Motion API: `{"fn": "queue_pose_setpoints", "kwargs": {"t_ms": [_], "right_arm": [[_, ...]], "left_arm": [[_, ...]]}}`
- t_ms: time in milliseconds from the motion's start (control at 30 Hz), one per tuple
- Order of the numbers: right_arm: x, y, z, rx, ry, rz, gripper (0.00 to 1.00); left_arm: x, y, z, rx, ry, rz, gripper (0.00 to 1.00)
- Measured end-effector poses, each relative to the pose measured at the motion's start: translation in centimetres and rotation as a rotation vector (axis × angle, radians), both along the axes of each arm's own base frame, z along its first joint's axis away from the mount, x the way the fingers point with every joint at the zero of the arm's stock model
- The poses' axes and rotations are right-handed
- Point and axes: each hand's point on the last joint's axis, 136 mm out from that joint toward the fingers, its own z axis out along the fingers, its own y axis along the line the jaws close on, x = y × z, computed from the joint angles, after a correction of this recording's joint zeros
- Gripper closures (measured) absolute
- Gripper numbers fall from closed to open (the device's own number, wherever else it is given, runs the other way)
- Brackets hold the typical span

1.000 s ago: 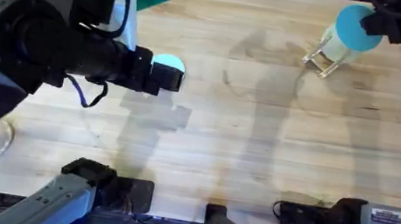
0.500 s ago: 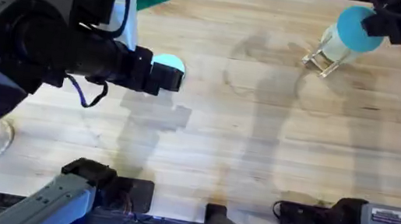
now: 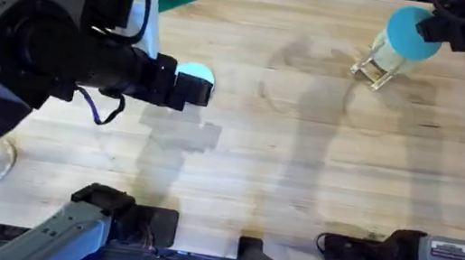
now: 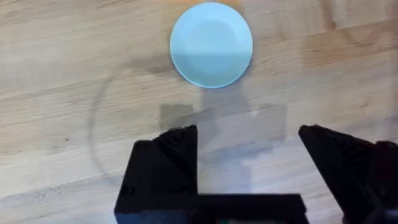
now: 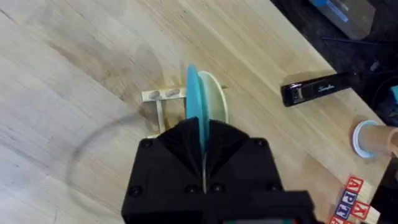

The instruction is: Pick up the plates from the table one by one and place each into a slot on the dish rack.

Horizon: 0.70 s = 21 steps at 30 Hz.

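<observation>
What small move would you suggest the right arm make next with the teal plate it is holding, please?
Probably lower it a little and then let go. The right gripper pinches the round teal plate on edge, directly over the small light-wood dish rack, beside the cream-coloured round plate already standing there.

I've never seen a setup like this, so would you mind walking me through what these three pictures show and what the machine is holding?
Two robot arms work at a wooden table. One picture looks down from above; the other two come from cameras on each arm's wrist. The right gripper is shut on a teal plate, holding it on edge over the small wooden dish rack, beside a cream plate already standing there. The left gripper is open above a pale blue plate lying flat on the table. A black stapler lies near the rack.
</observation>
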Motion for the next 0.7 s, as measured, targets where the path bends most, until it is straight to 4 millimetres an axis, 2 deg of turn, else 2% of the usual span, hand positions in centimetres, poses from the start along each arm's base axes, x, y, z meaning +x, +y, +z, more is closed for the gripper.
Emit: {"fn": "queue_pose_setpoints", "kwargs": {"t_ms": [433,700], "right_arm": [[0.1,-0.3,-0.6,-0.002,0.015,-0.007,0.973],[0.4,-0.7,-2.3,0.006,0.058,-0.015,0.973]], "left_arm": [[0.0,0.0,0.0,0.0,0.0,0.0,0.008],[0.0,0.0,0.0,0.0,0.0,0.0,0.008]]}}
